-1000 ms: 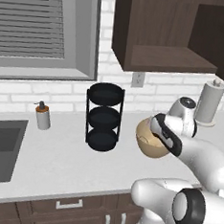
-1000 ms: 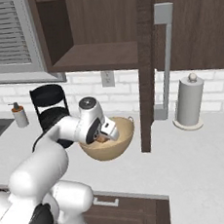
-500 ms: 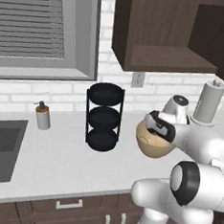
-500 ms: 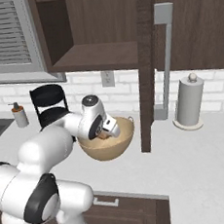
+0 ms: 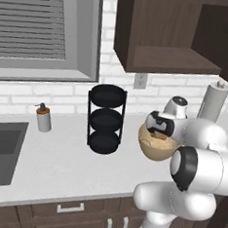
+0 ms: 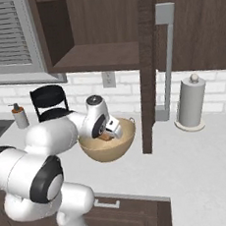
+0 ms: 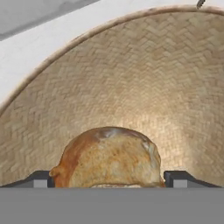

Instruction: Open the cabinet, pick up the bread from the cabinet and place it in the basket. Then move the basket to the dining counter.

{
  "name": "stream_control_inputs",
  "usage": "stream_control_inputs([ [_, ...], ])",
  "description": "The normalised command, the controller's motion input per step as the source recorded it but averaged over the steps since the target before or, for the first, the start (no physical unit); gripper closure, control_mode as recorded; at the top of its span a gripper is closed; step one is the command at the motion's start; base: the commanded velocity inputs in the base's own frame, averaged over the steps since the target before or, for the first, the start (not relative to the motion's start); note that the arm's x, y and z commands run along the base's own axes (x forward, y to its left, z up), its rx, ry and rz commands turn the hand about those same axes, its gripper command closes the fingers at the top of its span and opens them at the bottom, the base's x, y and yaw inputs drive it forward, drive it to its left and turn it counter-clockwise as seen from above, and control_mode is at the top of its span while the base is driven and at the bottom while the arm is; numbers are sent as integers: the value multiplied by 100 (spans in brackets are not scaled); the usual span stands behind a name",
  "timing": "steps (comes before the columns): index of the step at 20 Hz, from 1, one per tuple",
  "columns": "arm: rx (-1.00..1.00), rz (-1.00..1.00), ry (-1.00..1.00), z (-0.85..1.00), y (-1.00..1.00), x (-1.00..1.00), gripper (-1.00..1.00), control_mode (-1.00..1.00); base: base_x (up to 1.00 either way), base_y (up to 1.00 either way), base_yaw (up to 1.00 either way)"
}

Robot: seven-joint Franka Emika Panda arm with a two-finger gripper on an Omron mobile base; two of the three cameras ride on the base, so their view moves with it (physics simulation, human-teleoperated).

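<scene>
Golden-brown bread lies in a tan herringbone-weave basket beside a black rack.

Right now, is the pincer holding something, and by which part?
The bread is held by its sides: the pincer is closed on it inside the basket, one fingertip on each side of the bread.

Light was even and fairly bright, rendered and free of blur or noise. In the hand view a soft warm highlight sat on the basket's woven wall beyond the fingertips, dimming toward the edges. The black rack cast a faint shadow; the open cabinet's interior stayed dim.
</scene>
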Motion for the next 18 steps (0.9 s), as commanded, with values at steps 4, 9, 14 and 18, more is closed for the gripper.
stream_control_inputs([
  [4,0,0,0,-34,0,14,100,-100,0,0,0],
  [9,0,0,2,-19,0,20,100,-100,0,0,0],
  [14,0,0,3,-19,0,30,100,-100,0,0,0],
  [18,0,0,0,-6,0,27,100,-100,0,0,0],
])
